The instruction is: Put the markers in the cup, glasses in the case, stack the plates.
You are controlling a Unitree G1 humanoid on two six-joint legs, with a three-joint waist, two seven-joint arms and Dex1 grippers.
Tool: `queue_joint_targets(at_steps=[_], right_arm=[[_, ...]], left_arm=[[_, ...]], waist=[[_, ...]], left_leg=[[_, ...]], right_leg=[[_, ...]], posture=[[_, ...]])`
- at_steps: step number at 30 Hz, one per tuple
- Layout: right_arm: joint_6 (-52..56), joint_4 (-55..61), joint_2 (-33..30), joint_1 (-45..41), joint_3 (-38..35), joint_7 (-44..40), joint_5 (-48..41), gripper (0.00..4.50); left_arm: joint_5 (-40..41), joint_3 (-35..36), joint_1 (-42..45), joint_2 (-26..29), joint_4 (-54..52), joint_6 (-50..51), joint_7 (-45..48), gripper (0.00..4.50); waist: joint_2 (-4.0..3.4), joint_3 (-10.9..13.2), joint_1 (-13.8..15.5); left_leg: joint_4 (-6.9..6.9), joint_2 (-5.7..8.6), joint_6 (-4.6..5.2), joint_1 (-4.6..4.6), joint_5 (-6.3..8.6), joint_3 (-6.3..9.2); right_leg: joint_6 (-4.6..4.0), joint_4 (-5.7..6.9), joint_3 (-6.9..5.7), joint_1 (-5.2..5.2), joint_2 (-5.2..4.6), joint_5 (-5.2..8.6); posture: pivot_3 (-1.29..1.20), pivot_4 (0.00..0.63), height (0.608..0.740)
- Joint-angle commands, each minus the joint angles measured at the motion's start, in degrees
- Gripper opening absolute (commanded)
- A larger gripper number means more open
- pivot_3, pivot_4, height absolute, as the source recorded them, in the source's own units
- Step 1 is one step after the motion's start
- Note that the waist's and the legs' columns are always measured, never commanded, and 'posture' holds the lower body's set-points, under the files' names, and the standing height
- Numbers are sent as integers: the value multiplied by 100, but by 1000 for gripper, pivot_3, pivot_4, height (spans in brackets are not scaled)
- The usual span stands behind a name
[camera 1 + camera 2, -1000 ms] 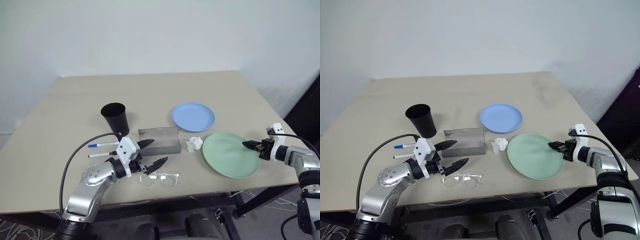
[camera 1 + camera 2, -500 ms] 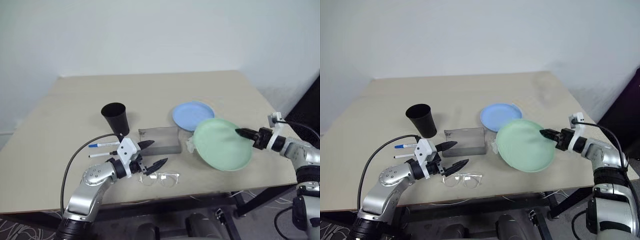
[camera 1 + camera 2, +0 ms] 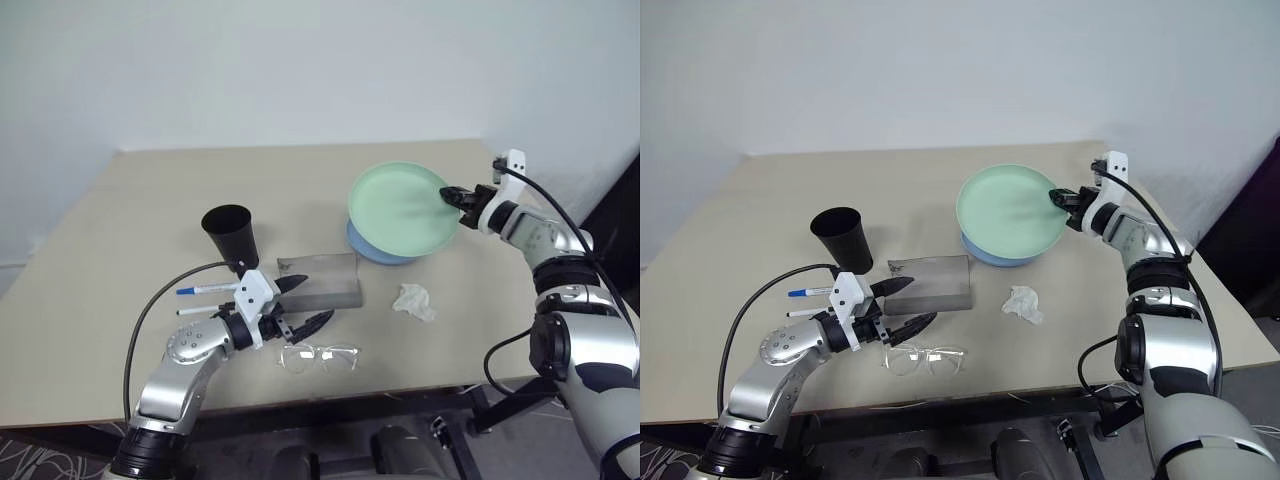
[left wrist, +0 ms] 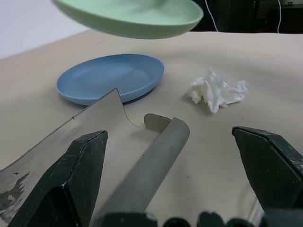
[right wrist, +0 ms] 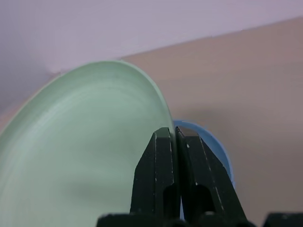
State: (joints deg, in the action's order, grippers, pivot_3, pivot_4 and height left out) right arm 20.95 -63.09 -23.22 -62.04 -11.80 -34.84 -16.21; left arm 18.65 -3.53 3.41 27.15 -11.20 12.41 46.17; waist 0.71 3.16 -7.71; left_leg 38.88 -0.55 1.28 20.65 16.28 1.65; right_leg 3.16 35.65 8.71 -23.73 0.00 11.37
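Light: bright, even and diffuse, from overhead.
Shadows: soft and faint under the cup [image 3: 230, 237] and tissue [image 3: 412, 300].
Glare: none on the surface [image 3: 150, 200].
Focus: head views sharp; right wrist view's fingers [image 5: 156, 175] and green plate [image 5: 80, 156] soft.

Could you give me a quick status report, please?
Right claw shut on green plate, held above blue plate. Left claw open, by case. Nothing in the way.

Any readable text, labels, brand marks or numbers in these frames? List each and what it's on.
None readable: no print shows on the black cup, grey case, green plate, blue plate or tissue.
Markers: any print too small to read.
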Motion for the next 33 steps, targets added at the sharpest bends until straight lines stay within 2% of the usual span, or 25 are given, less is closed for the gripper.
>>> queue_joint_targets(at_steps=[1, 6, 9, 11, 15, 18, 20, 22, 24, 27, 33], right_arm=[[-633, -571, 117, -415, 0, 863, 339, 40], [-1053, -1041, 275, -528, -102, 1381, 520, 40], [-1128, -1137, 316, -548, -208, 1394, 506, 686], [-1138, -1153, 328, -534, -220, 1315, 527, 1456], [-1194, -1109, 305, -478, -200, 1026, 558, 2658], [-1317, -1019, 184, -438, -214, 532, 522, 2658], [-1498, -856, 31, -332, -78, -282, 573, 2658], [-1805, -500, -188, -5, 337, -1487, 806, 2658], [-1959, -198, -322, 254, 610, -2208, 934, 2658], [-1596, 589, -515, 777, 862, -3325, 775, 2658], [-904, 2378, -743, 1921, 1349, -4185, 733, 2658]], left_arm=[[-42, 60, 162, -5, -118, -139, -55, 4500], [-44, 56, 144, -20, -150, -155, -118, 4500], [-32, 68, 120, -27, -185, -156, -160, 4500], [-20, 83, 88, -26, -216, -150, -191, 4500], [-18, 70, 21, -19, -280, -140, -222, 4500], [-17, 81, 3, -10, -308, -125, -252, 4500], [0, 109, -14, 16, -339, -112, -257, 4500], [10, 148, 0, 67, -320, -107, -234, 4500], [23, 175, 23, 99, -294, -100, -213, 4500], [39, 188, 100, 145, -213, -100, -165, 4500], [38, 153, 238, 159, -51, -124, -69, 4500]], waist=[[0, 0, -1], [-1, 0, -6], [-1, -1, -55], [-1, -1, -100], [-4, -1, -154], [-5, -1, -151], [-5, -1, -146], [-5, -1, -130], [-5, -1, -116], [-5, -1, -116], [-14, -2, -111]], left_leg=[[-3, 0, 0, 1, 0, 1], [-6, 0, 0, 1, 0, 2], [-6, 0, 0, 0, 0, 2], [-5, 0, 0, -1, -1, 5], [-5, 0, 0, -5, 0, 7], [-5, 0, 0, -7, -1, 9], [-5, 0, 1, -8, -1, 10], [-4, 2, 1, -6, -1, 12], [-1, 3, 0, -6, 0, 22], [-1, 3, 0, -8, 0, 24], [12, 2, 0, -11, -1, 27]], right_leg=[[0, -1, 0, -1, 0, 0], [0, -1, 0, -3, 0, 0], [0, 0, 1, -2, 0, 0], [0, 1, 0, 0, 1, 0], [1, 2, 0, 3, 2, -1], [0, 5, -1, 3, 3, -1], [0, 5, -2, 5, 3, -1], [1, 2, -3, 6, 2, 0], [6, -2, -13, 14, 1, 3], [7, 0, -14, 15, 0, 4], [5, 16, -16, 17, 2, 2]], posture=[[0, 0, 740], [0, 0, 740], [0, 0, 740], [0, 0, 740], [0, 0, 740], [0, 0, 740], [0, 0, 740], [0, 0, 740], [0, 0, 740], [0, 0, 740], [0, 0, 740]])
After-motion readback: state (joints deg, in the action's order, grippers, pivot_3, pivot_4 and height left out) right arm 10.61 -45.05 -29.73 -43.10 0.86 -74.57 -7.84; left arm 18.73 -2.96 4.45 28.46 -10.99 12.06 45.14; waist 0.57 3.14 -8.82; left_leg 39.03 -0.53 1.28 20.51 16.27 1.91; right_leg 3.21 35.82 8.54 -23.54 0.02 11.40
